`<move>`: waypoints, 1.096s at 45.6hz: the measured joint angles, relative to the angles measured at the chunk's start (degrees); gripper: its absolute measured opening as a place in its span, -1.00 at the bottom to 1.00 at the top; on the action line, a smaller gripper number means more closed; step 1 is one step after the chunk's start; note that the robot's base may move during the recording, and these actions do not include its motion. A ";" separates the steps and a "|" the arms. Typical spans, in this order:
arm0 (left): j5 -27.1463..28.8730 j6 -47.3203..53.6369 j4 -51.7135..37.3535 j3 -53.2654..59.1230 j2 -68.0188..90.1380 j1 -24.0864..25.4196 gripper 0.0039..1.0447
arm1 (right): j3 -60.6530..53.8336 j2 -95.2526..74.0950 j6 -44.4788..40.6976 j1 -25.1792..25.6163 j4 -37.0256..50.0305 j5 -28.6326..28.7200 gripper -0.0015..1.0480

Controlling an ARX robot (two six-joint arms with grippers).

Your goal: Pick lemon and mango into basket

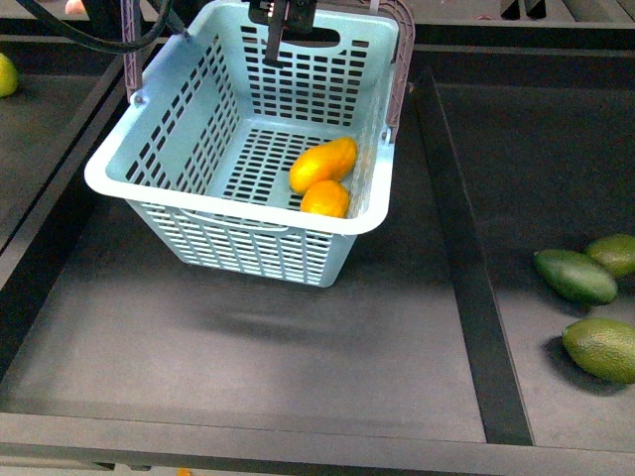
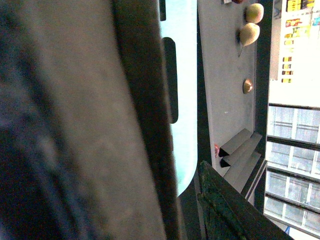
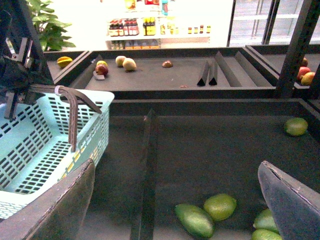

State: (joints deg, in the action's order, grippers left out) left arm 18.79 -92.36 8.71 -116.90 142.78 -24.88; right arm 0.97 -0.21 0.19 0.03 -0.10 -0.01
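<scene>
The turquoise basket (image 1: 104, 174) hangs tilted above the dark tray, its near end lower. Inside it, the elongated orange mango (image 1: 325, 162) and the shorter lemon (image 1: 325, 198) lie touching against the right wall. My left gripper (image 1: 283, 20) is shut on the basket's handle. In the left wrist view the basket's blurred brown handle runs between the left gripper's (image 2: 185, 200) dark fingers. My right gripper (image 3: 176, 167) is open with nothing in it, over the bin to the right of the basket (image 3: 30, 145). It is out of the front view.
Green avocados (image 1: 575, 276) (image 1: 601, 347) (image 1: 615, 253) lie in the right bin behind a raised divider (image 1: 466, 278). The right wrist view shows them (image 3: 194, 220) under the open fingers. A yellow-green fruit (image 1: 5, 74) sits far left. A back shelf (image 3: 150, 75) holds other fruit.
</scene>
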 joint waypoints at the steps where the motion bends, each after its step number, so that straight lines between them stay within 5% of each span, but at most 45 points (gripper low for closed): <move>1: 0.11 -0.17 0.00 0.00 0.00 0.04 -0.46 | 0.00 0.00 0.00 0.00 0.00 0.02 0.83; 50: -0.11 -1.18 -0.13 1.03 -0.02 0.59 -0.46 | 0.00 0.00 0.00 0.00 0.00 0.02 0.83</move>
State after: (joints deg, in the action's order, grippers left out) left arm 18.68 -93.54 8.58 -115.87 142.76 -24.29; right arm 0.97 -0.21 0.19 0.03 -0.10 0.01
